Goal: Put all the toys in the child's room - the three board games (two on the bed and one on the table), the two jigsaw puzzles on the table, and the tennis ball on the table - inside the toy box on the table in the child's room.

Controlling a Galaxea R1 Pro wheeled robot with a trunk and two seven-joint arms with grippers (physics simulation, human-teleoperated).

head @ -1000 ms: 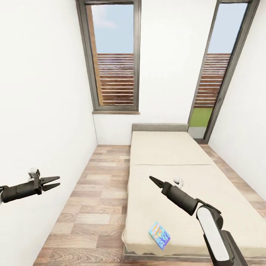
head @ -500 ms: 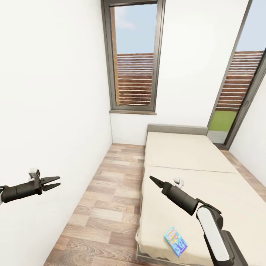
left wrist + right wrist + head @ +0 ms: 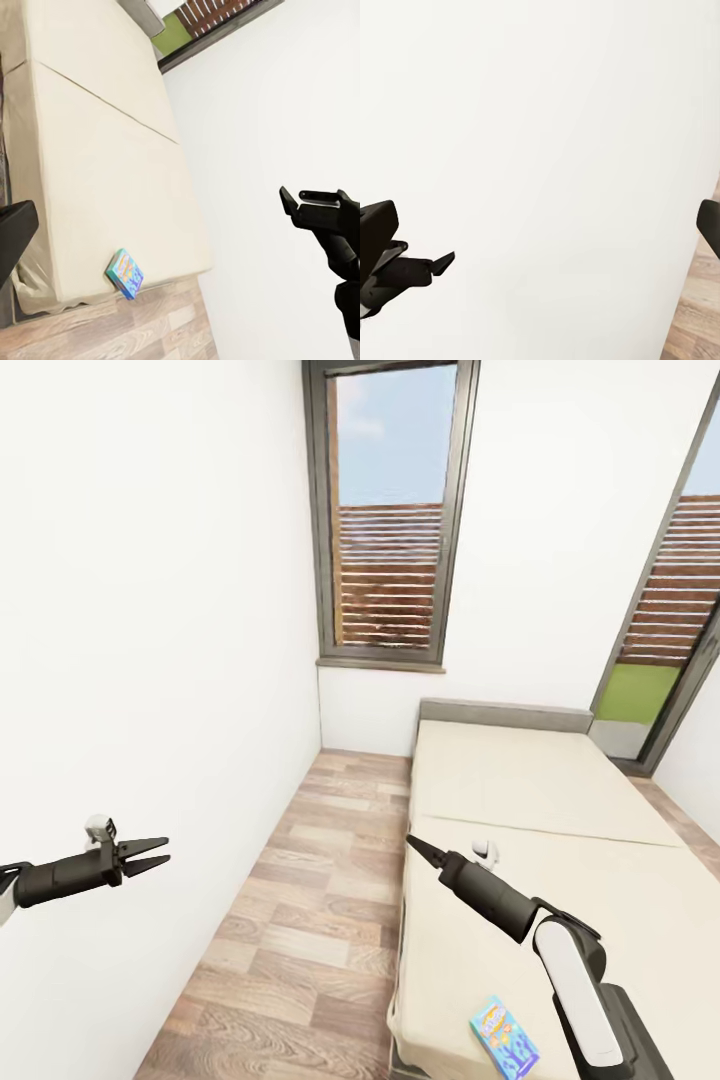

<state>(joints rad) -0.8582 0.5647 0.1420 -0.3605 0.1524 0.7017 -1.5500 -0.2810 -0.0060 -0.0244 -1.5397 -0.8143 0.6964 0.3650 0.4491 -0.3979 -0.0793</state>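
Observation:
A small blue board game (image 3: 505,1037) lies flat near the foot corner of the bed (image 3: 540,780), whose beige mattress stretches to a grey headboard. The left wrist view shows the same blue board game (image 3: 125,273) at the edge of the bed (image 3: 97,165). My right gripper (image 3: 410,843) hovers over the mattress's near side edge, well above and behind the game. In the right wrist view its fingers (image 3: 376,225) stand far apart, holding nothing. My left gripper (image 3: 150,853) hangs open and empty against the white wall, over the floor. The table and toy box are out of view.
A strip of wood-plank floor (image 3: 310,920) runs between the left wall (image 3: 150,640) and the bed. A tall window (image 3: 390,520) is set in the far wall, and a glazed door (image 3: 665,640) stands at the right.
The whole picture has shifted: the camera turned left, so the bed, window and blue game sit further right. Both arms keep the same pose.

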